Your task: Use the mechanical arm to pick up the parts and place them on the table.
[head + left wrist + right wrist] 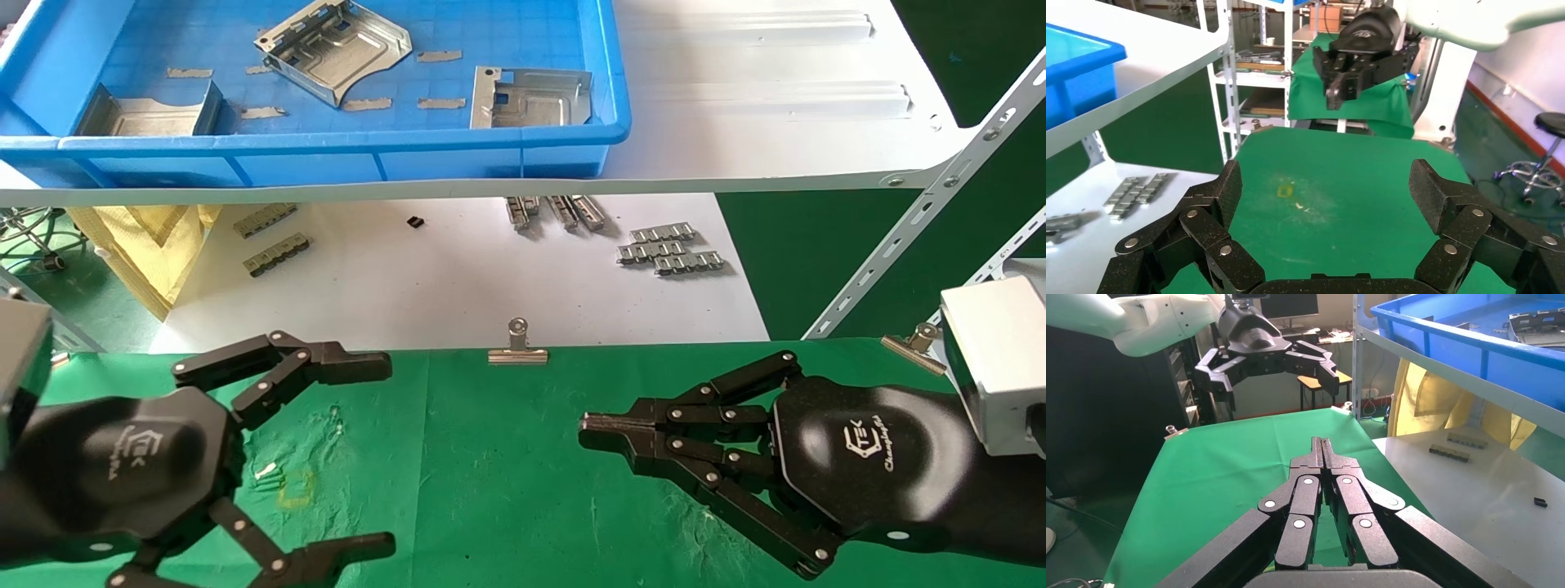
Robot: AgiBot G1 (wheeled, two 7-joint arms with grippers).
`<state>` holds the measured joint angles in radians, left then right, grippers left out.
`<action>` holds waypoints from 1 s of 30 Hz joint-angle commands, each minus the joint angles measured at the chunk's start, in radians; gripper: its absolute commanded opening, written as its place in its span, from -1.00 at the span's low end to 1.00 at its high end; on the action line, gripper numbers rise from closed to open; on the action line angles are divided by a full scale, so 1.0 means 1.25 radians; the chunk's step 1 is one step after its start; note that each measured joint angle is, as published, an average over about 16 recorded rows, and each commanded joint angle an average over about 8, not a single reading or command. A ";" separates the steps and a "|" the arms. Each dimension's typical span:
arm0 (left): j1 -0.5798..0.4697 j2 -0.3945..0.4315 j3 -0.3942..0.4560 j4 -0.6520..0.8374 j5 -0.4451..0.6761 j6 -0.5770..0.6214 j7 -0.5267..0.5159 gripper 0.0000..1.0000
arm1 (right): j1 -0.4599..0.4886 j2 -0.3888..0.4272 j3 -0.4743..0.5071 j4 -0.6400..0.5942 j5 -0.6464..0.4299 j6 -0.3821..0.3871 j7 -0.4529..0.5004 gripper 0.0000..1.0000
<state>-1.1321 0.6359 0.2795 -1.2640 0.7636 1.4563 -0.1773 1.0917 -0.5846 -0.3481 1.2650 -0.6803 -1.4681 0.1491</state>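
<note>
Green wrinkled cloth table (490,490) lies under both black linkage grippers: left gripper (376,457) spread apart, right gripper (592,426) pressed together, empty.

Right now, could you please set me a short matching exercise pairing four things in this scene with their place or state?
Things:
1. left claw
2. right claw
3. parts
4. binder clip

Place or state:
A. in the blue bin on the white shelf
B. fingers spread wide, holding nothing
C. on the far edge of the green table
D. fingers pressed together, holding nothing

Pairs: 1-B, 2-D, 3-A, 4-C
</note>
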 commanded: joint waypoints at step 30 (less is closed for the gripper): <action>-0.733 0.417 0.225 0.879 0.520 -0.439 0.105 -0.91 | 0.000 0.000 0.000 0.000 0.000 0.000 0.000 1.00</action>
<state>-2.0408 1.1500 0.5576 -0.1823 1.4042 0.9371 -0.0515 1.0919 -0.5845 -0.3485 1.2648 -0.6801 -1.4681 0.1488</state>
